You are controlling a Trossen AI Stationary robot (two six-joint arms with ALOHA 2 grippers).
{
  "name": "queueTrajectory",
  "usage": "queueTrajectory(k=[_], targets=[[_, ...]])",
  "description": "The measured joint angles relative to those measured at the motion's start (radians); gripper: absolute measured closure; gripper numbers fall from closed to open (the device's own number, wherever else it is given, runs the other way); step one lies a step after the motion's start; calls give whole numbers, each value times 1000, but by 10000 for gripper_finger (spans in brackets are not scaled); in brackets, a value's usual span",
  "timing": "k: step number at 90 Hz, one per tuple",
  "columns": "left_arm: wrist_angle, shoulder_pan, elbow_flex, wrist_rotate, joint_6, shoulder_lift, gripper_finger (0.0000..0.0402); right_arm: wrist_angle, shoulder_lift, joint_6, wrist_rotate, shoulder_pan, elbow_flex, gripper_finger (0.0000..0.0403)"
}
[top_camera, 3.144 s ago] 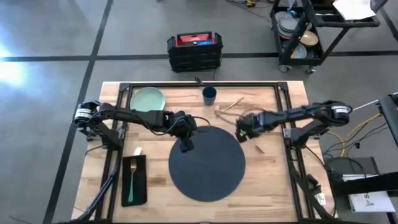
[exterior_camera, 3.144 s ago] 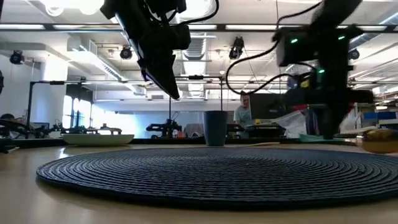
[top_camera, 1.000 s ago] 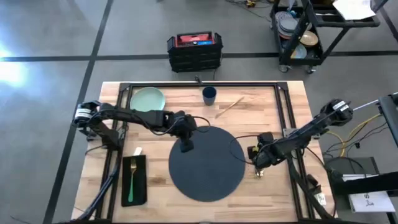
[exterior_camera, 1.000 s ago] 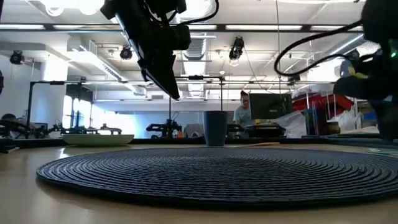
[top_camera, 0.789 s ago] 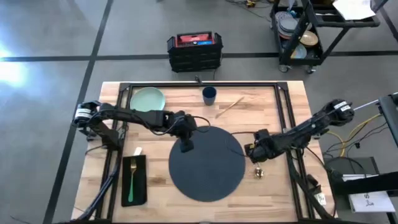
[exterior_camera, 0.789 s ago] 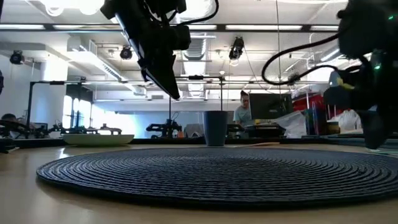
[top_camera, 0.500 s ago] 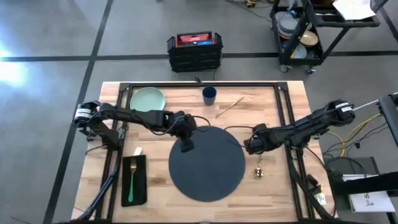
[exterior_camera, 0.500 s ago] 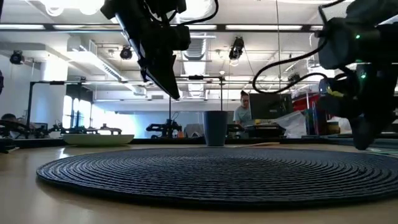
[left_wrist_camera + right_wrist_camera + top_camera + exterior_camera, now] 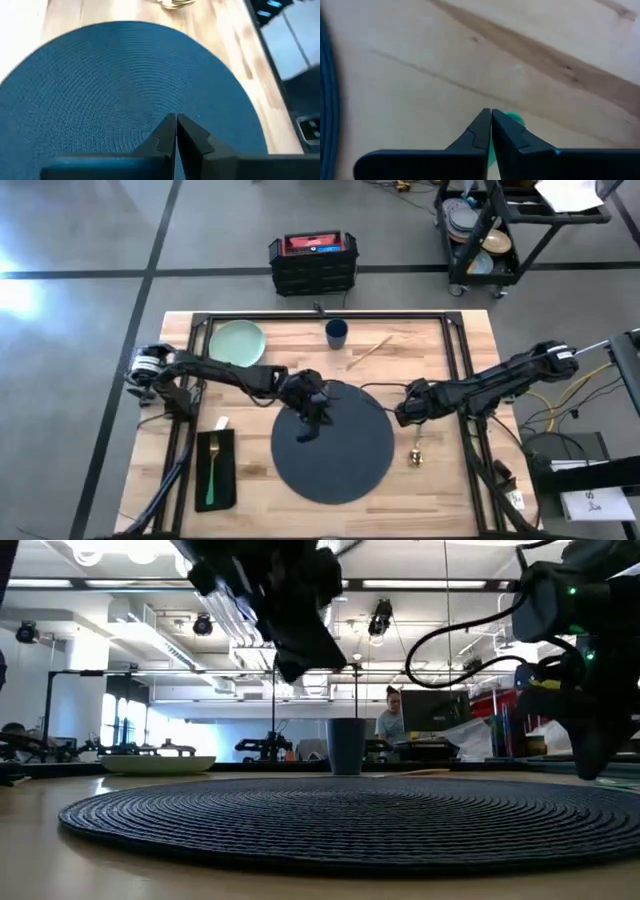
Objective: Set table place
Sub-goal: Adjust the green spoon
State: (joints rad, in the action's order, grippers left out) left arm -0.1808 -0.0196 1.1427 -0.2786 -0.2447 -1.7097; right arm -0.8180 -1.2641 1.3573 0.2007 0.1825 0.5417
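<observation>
Left gripper [image 9: 308, 430]: hanging over the upper left part of the placemat, fingers [image 9: 167, 131] pressed together and holding nothing.
Right gripper [image 9: 402, 418]: sitting just off the placemat's right edge above bare wood, fingers [image 9: 482, 129] closed with nothing between them; a bit of green is showing just past the tips in its wrist view.
Placemat [image 9: 332, 442]: lying dark, round and bare at the centre of the surface [image 9: 455, 480].
Plate [image 9: 237, 341]: resting pale green at the far left corner, well apart from the placemat.
Cup [image 9: 336, 333]: standing dark blue at the far edge, behind the placemat.
Napkin [image 9: 215, 471]: lying black at the near left, a gold fork with a green handle [image 9: 212, 470] lying along it.
Gold utensil [image 9: 415, 456]: lying on the wood just right of the placemat, near the right gripper.
Wooden stick: lying slanted to the right of the cup.
</observation>
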Motion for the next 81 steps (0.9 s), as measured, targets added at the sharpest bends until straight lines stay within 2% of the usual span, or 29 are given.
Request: queueTrajectory(k=[22, 32, 47, 61, 71, 81], targets=[[11, -37, -1, 0, -172, -24, 402, -80, 7, -69, -97, 7, -15, 403], [8, -62, -1, 0, -213, -18, 402, -106, 35, -56, -186, 60, -21, 403], [12, -103, 6, 0, -260, -14, 402, -109, 99, 69, -241, 207, -16, 403], [16, -129, 6, 31, -300, -14, 402, -168, 154, 298, -169, 396, 22, 403], [43, -142, 6, 34, -325, -14, 402, -83, 170, 329, -154, 528, 54, 403], [75, -149, 6, 34, -350, -14, 401, -1, 158, 352, -149, 610, 60, 403]])
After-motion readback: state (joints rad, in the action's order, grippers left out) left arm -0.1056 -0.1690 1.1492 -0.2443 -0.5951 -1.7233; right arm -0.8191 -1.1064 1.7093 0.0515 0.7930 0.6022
